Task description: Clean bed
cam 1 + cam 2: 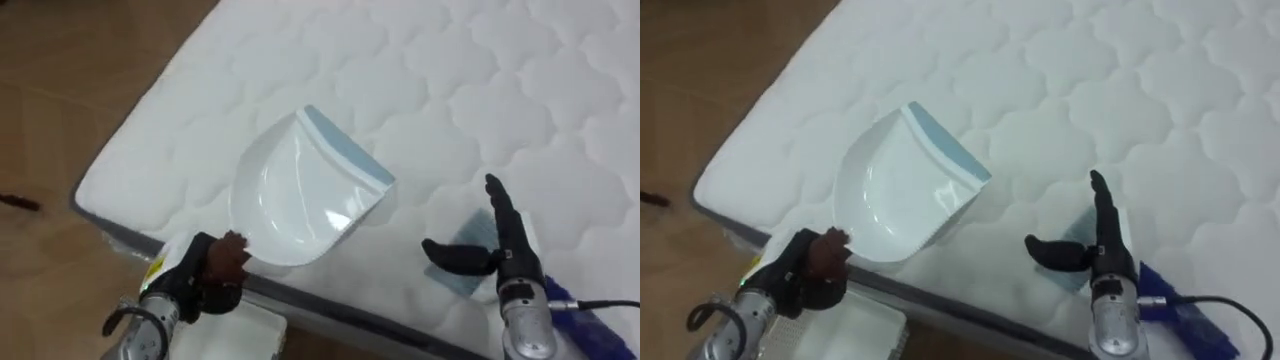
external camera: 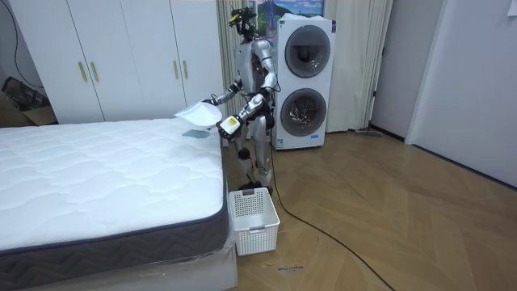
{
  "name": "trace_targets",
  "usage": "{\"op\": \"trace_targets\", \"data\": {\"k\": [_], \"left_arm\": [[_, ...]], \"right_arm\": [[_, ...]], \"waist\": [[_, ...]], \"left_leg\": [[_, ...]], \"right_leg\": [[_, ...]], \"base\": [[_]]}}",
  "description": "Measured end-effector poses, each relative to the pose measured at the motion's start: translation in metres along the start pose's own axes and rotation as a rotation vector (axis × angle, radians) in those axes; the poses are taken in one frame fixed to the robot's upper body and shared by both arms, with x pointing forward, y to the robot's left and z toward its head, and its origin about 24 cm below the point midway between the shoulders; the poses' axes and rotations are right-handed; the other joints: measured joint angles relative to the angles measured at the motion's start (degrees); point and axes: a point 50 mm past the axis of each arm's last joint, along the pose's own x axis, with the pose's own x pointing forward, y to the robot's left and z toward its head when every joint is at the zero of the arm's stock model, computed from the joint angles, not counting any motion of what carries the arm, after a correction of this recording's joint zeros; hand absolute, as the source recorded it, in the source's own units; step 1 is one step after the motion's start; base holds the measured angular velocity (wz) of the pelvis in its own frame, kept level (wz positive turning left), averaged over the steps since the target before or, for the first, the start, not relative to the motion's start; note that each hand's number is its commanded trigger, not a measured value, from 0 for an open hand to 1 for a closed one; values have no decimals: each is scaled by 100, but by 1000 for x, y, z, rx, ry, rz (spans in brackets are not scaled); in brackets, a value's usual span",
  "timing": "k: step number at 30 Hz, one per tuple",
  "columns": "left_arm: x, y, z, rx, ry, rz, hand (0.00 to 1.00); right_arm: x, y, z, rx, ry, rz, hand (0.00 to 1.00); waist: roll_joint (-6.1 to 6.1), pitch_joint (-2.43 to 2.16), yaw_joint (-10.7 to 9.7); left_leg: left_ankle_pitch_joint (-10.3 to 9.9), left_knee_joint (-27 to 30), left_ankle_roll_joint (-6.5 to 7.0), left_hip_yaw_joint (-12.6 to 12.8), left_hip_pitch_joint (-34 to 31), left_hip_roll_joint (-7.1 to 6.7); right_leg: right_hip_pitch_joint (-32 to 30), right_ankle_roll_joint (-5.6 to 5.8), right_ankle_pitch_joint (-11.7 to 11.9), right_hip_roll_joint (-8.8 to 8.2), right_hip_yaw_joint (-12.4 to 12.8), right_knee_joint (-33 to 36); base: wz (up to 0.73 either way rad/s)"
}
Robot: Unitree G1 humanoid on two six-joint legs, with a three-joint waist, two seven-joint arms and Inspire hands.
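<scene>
I stand at a corner of the white quilted mattress. My left hand is shut on the handle of a white dustpan with a pale blue lip. The pan is held just above the mattress edge, its mouth facing across the bed. My right hand is open, fingers straight and thumb out. It hovers over a small pale blue and white item lying on the mattress. In the room view the dustpan is out over the bed's corner.
A blue-violet object lies by my right wrist at the mattress edge. Wooden floor runs along the bed on my left. A white slatted basket stands on the floor by the bed. Stacked washing machines are behind me.
</scene>
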Motion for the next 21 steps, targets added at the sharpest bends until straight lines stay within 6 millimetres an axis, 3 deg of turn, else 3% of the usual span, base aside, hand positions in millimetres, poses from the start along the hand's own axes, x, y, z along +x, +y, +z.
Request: {"op": "trace_targets", "data": {"k": [4,7,9,10,11,12,13,14,15,16,21], "left_arm": [[-1,-8,2,-24,-2,-36,100],[-3,-12,0,-30,7,-57,100],[-5,-15,-2,-38,14,-69,100],[-7,-17,-4,-43,23,-74,100],[-10,-19,-7,-51,33,-78,100],[-11,-20,-9,-54,41,-82,100],[-16,-23,-15,-70,63,-87,100],[-21,-25,-20,-83,84,-91,78],[-23,-26,-23,-89,93,-92,33],[-26,-26,-26,-98,107,-92,0],[-30,-30,-30,-113,125,-93,0]], "right_arm": [[-6,4,-6,2,15,63,0],[-6,4,-6,4,16,98,0],[-5,2,-6,9,17,112,0],[-5,3,-5,8,15,125,0],[-5,4,-5,6,12,137,0],[-5,5,-4,3,10,144,0],[-4,6,-4,-4,6,158,0],[-5,6,-4,-24,4,167,0],[-5,6,-4,-35,3,172,0],[-6,6,-6,-45,10,180,0],[-15,4,-18,-52,58,167,0]], "waist": [[-121,10,-146],[-144,1,-180],[-116,-12,-139],[-116,-13,-124],[-115,-13,-43],[-104,-15,27],[-63,-43,83],[-23,-76,132],[-10,-77,140],[6,-82,123],[-13,-73,-139]], "left_leg": [[68,-17,-77,-107,91,45],[86,-4,-109,-127,95,120],[98,-11,-131,-283,108,118],[103,-13,-144,-654,137,73],[108,-19,-153,-1299,173,-27],[109,-15,-155,-1622,205,-104],[109,-22,-155,-2186,277,-191],[109,-37,-155,-2506,353,-255],[115,-37,-163,-2620,386,-283],[119,-69,-171,-2710,448,-297],[130,-364,-191,-2751,708,-280]], "right_leg": [[72,-149,11,110,18,-105],[64,-236,89,261,139,-223],[60,-282,160,368,268,-301],[60,-291,178,471,479,-297],[61,-310,192,590,765,-293],[64,-324,208,659,924,-298],[79,-349,242,771,1180,-311],[103,-381,276,856,1387,-294],[105,-388,288,895,1498,-287],[121,-396,315,973,1672,-294],[222,-399,382,1157,1924,-420]], "base": [[-13],[-28],[-45],[-74],[-96],[-131],[-144],[-135],[-114],[-81],[-30]]}}
